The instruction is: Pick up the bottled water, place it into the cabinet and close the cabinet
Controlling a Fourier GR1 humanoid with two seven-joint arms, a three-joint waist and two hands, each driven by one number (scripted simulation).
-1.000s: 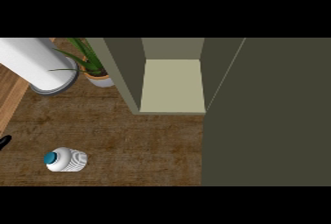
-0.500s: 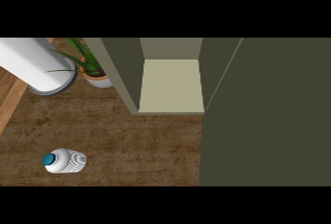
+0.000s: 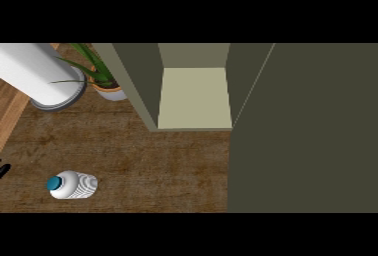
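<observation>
The bottled water (image 3: 71, 185) stands on the wooden tabletop (image 3: 162, 165) at lower left, well apart from the open cabinet (image 3: 196, 97), much as before. A dark sliver of the left hand (image 3: 3, 169) has reappeared at the left edge after being gone half a second ago; I cannot tell how its fingers are set. The right hand is out of sight.
</observation>
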